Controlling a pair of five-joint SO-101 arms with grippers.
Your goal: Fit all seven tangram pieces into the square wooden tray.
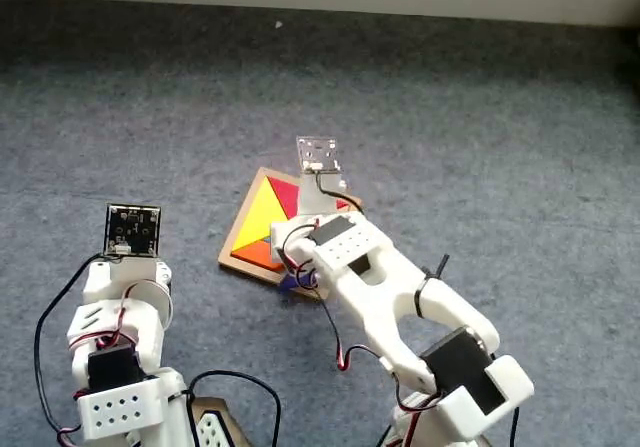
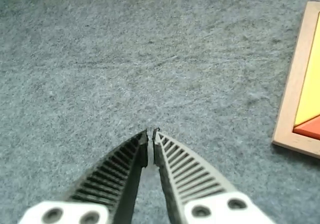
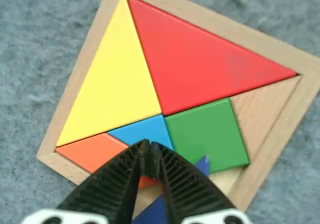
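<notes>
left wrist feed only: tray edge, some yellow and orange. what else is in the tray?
Observer: A red triangle, green square and light blue triangle also lie in it.
Operator: Any gaps?
Observer: Bare wood shows beside the green square, at one corner.
Operator: Where's the right arm?
Observer: Its end effector is over the tray, at the edge toward the arms, jaws shut, with a dark blue piece beneath it.

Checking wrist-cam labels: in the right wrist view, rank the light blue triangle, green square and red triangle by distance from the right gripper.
1. Light blue triangle: right at the right gripper tips.
2. Green square: beside the tips, toward the bare part of the tray.
3. Red triangle: along the tray's far edge.
</notes>
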